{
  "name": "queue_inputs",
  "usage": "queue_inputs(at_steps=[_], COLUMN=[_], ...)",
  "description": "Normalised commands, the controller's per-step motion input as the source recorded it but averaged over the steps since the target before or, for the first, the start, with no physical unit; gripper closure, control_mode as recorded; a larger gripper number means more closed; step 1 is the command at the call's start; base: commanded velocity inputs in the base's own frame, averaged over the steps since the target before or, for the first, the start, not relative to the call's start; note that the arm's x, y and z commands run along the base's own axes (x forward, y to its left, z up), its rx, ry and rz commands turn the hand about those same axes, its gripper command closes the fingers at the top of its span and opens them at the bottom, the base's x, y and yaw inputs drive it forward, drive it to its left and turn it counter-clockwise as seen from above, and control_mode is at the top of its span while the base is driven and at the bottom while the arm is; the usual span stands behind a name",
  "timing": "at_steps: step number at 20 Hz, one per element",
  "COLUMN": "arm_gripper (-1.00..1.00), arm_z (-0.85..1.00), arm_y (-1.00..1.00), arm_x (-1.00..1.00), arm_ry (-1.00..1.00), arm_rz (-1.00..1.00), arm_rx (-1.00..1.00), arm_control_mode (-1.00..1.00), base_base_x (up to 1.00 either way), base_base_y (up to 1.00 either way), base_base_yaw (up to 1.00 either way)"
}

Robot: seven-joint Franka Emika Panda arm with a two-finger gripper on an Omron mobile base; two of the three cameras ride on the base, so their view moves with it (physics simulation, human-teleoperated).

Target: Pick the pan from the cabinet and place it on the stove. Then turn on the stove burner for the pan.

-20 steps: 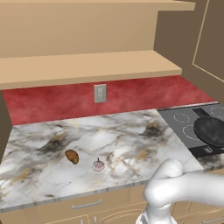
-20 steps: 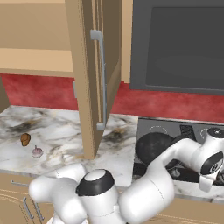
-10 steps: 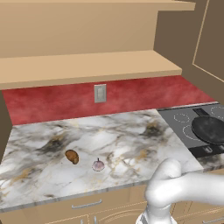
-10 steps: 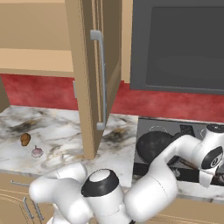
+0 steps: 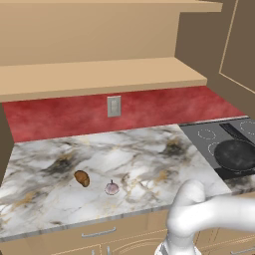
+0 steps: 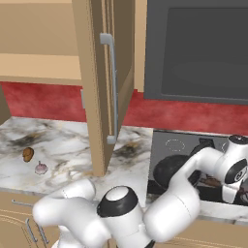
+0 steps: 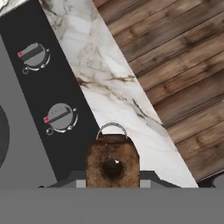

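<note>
Between the gripper [image 7: 113, 186] tips, clamped on it, sits the handle [image 7: 112, 162] end of the pan [image 5: 235, 155], which is still held above the stove [image 6: 177, 143] near its front edge, so lowering it, letting go and turning a knob [image 7: 60, 117] remain, the cabinet [image 6: 99, 63] standing open beyond.

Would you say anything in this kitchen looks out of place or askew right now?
Nothing looks spilled or damaged. Two things stand out: the cabinet door hangs open over the counter, and the pan's brown handle juts past the stove's knobbed front edge.
</note>
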Motion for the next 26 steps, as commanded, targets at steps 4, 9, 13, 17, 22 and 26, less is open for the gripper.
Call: queue_inputs(at_steps=[4, 9, 13, 17, 22, 26], arm_gripper=[1.00, 1.00, 1.00, 1.00, 1.00, 1.00], arm_z=[0.00, 0.00, 0.00, 0.06, 0.02, 0.00], arm_y=[-0.18, -0.19, -0.20, -0.03, 0.00, 0.00], arm_x=[0.32, 0.26, 0.20, 0.18, 0.24, 0.23], arm_ry=[-0.01, -0.01, 0.00, 0.00, 0.00, 0.00], arm_rz=[0.08, 0.07, 0.03, 0.00, 0.00, 0.00], arm_rx=[0.02, 0.08, 0.10, 0.05, 0.00, 0.00], arm_control_mode=[-1.00, -1.00, -1.00, -1.00, -1.00, -1.00], base_base_x=[0.00, 0.00, 0.00, 0.00, 0.00, 0.00], base_base_y=[0.00, 0.00, 0.00, 0.00, 0.00, 0.00], base_base_yaw=[0.00, 0.00, 0.00, 0.00, 0.00, 0.00])
